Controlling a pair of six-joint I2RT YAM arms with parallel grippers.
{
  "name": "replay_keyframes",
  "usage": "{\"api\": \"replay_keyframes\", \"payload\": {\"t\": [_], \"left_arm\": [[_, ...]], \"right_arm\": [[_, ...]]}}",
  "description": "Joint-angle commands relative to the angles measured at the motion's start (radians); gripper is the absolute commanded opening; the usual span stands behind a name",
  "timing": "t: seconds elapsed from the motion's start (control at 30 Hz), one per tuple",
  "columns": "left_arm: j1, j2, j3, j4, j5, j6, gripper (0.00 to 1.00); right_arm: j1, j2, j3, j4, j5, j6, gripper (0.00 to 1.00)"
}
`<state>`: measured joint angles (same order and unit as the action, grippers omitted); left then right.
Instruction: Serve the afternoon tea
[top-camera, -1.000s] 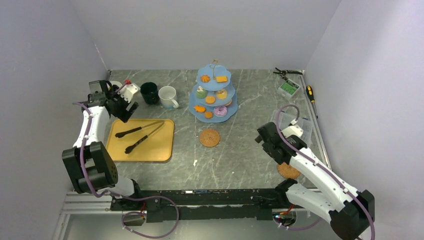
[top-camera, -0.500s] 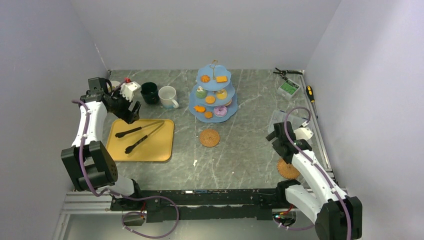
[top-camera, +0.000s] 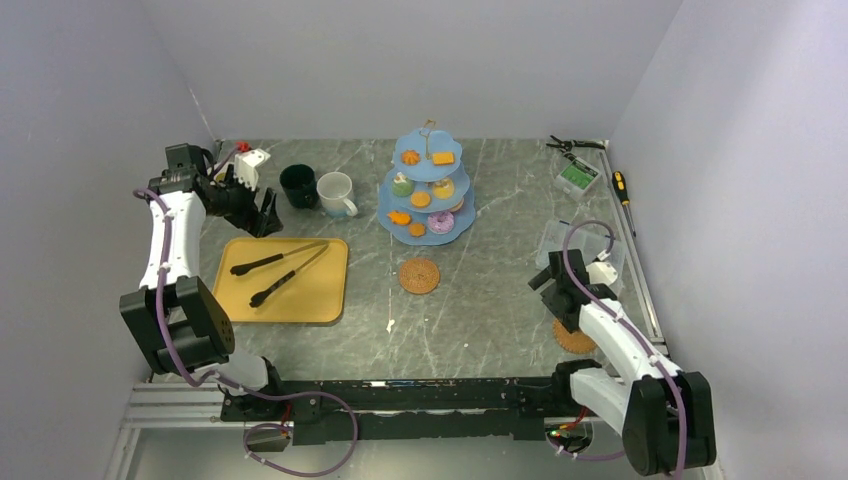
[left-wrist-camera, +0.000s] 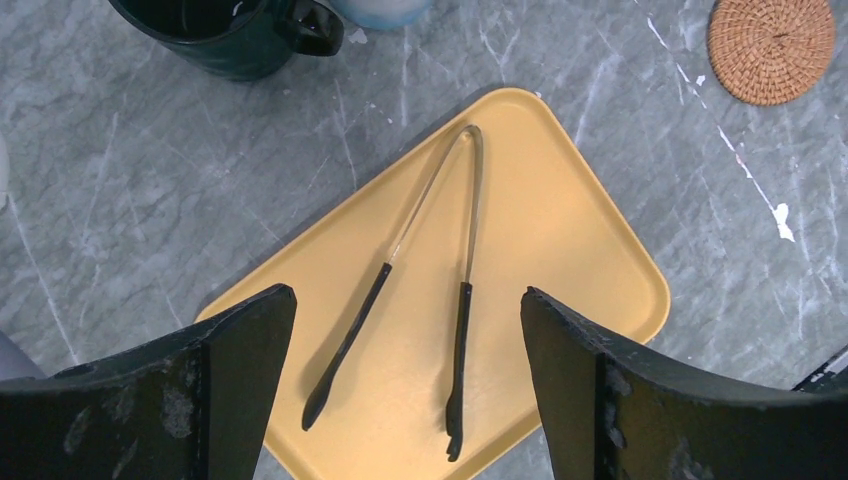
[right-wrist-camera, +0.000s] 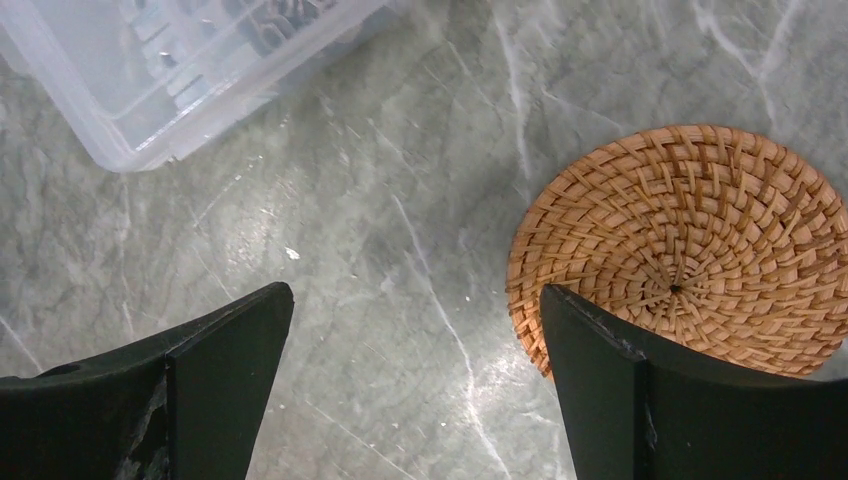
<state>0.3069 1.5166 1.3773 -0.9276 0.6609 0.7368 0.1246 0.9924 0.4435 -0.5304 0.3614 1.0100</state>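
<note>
Top view first: the light-blue stand (top-camera: 426, 166) sits at the back middle of the table (top-camera: 480, 300), and it's loaded. There are orange biscuits (top-camera: 442, 157) on the top tier, cupcakes (top-camera: 402, 185) on the middle one and a purple doughnut (top-camera: 441, 222) on the bottom. Just left of the stand is the white mug (top-camera: 335, 192), with the dark green mug (top-camera: 298, 185) just beside it on the side away from the stand. Further left of the stand and nearer the arms lies the yellow tray (top-camera: 330, 300), with the black tongs (top-camera: 280, 270) on it. The left pincer (top-camera: 262, 215) hangs well left of the stand, past both mugs. A woven coaster (top-camera: 419, 275) lies just in front of the stand. Well right of the stand and nearer the arms, the right pincer (top-camera: 556, 296) hovers by a second coaster (top-camera: 577, 342), with a clear plastic box (top-camera: 580, 245) near it.

Left wrist now: the fingers (left-wrist-camera: 240, 340) are spread wide with nothing between them. Below them are the tray and the tongs, whose joined end points towards the top edge.

Right wrist: the fingers (right-wrist-camera: 220, 350) are wide apart again and empty. The second coaster lies partly hidden under the right finger, and the plastic box's corner shows at upper left.
</note>
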Motion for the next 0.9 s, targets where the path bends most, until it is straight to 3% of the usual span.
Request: {"api": "replay_keyframes", "payload": {"t": [0.0, 0.13, 0.43, 0.57, 0.73, 0.87], "left_arm": [[0.002, -0.008, 0.04, -0.023, 0.052, -0.035, 0.89], [0.002, -0.014, 0.049, -0.022, 0.055, -0.049, 0.89], [0.003, 0.014, 0.1, -0.012, 0.004, -0.14, 0.89], [0.009, 0.036, 0.135, -0.041, 0.016, -0.151, 0.88], [0.008, 0.025, 0.127, -0.013, 0.019, -0.176, 0.88], [0.009, 0.03, 0.132, -0.021, 0.007, -0.174, 0.88]], "right_arm": [[-0.001, 0.06, -0.026, 0.112, -0.118, -0.012, 0.99], [0.052, 0.105, -0.013, 0.168, -0.163, 0.006, 0.99], [0.319, 0.309, 0.128, 0.276, -0.137, 0.07, 0.99], [0.379, 0.401, 0.203, 0.383, -0.155, 0.007, 0.98], [0.404, 0.531, 0.263, 0.601, -0.332, -0.147, 0.95], [0.411, 0.587, 0.294, 0.677, -0.409, -0.211, 0.93]]}}
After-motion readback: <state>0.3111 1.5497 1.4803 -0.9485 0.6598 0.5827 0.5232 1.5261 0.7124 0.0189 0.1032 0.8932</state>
